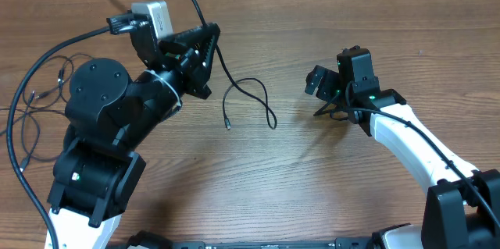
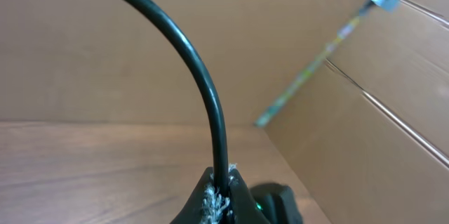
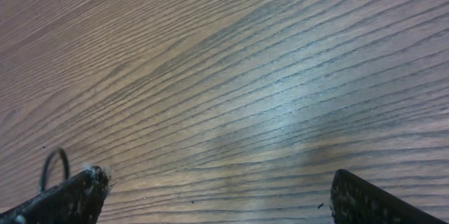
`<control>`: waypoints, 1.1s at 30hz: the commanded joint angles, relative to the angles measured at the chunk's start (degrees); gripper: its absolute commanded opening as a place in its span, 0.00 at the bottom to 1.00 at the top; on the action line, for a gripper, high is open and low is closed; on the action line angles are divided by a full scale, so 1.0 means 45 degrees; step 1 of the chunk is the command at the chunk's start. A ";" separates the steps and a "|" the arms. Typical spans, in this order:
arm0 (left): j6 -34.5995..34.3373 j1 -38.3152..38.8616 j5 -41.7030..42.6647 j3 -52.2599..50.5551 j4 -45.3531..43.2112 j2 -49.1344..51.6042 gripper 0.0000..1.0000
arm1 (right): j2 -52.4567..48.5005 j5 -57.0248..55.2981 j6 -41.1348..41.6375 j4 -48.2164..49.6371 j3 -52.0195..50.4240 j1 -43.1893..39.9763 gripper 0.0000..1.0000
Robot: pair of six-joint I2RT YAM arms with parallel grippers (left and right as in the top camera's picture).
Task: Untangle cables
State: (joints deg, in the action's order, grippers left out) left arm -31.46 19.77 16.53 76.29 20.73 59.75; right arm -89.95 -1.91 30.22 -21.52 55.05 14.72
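1. Gripping a black cable (image 1: 254,85) between shut fingers, the left hand (image 1: 199,50) hangs above the table (image 1: 312,186). Its wrist view shows the cable (image 2: 203,90) rising from the pinched tips of the left hand (image 2: 221,192) in a smooth arc.
2. From that grip, 1 length of cable arcs up and away toward the far left of the table. The other runs toward the robot's side and to the right, where it lies in a loose hook.
3. The hook's plug end (image 1: 227,124) rests on the wood between the 2 hands.
4. The right hand (image 1: 322,97) hovers low with its fingers spread wide and nothing between them. Its own camera shows bare wood between the tips of the right hand (image 3: 224,196).
5. A small dark loop (image 3: 45,170), probably cable, shows just beside its left finger.
6. The hook's outer bend lies to the left of the right hand and nearer to it than to the left hand. A reach by the right hand would therefore travel leftward across open table, by this reading.
7. More thin cords (image 1: 31,93) lie in loose loops at the far left, beside the left arm's base and well apart from both hands.
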 commanded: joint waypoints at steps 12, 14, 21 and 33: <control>-0.0491 0.0029 0.4002 0.0189 0.0670 0.0107 0.04 | 0.0010 -0.0126 0.0029 0.0083 0.0015 0.0034 1.00; -0.0432 0.0024 0.3959 0.0189 0.0903 0.0112 0.04 | 0.0010 -0.0126 0.0029 0.0078 0.0015 0.0034 1.00; -0.0423 0.0029 0.2662 0.0180 0.2336 0.0364 0.04 | 0.0010 -0.0126 0.0029 0.0083 0.0015 0.0034 1.00; -0.0053 0.0029 0.3036 0.0180 0.3682 0.2535 0.04 | 0.0010 -0.0126 0.0029 0.0078 0.0015 0.0034 1.00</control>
State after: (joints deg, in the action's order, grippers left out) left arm -32.84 19.77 28.49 76.29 36.77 68.95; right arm -89.95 -1.91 30.22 -21.52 55.05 14.72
